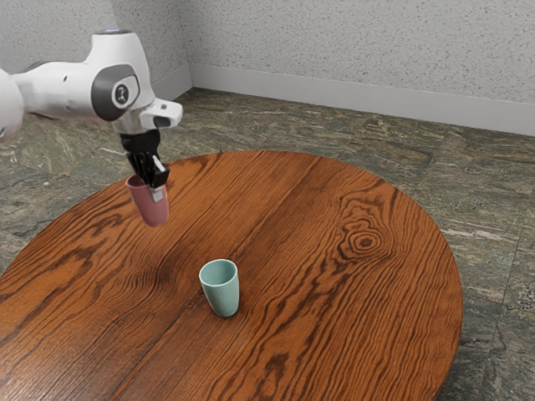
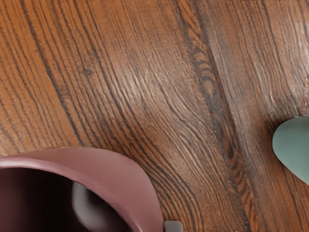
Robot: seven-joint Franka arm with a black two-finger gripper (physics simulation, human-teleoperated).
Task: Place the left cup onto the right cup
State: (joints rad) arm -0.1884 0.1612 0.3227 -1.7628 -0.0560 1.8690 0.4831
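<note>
From the hand's camera, the pink cup [image 2: 104,169] is cut off at the edge, and so is the green cup [image 2: 293,145]. From the side, the tool [image 1: 155,185] pinches the pink cup [image 1: 150,209] by its rim, clear above the tabletop [image 1: 359,251]. Its mouth is up and its long axis is slightly tipped. The green cup [image 1: 221,288] stands upright, well apart from it.

A round table [image 1: 334,251] of reddish wood, boldly grained with one ringed knot, spreads beneath the fingers [image 1: 155,174] and far out to their side. Beyond its edge, well away from the fingers, a mottled grey-green stone floor [image 1: 485,184] meets a pale baseboard [image 1: 376,96] under a speckled wall [image 1: 351,33].
</note>
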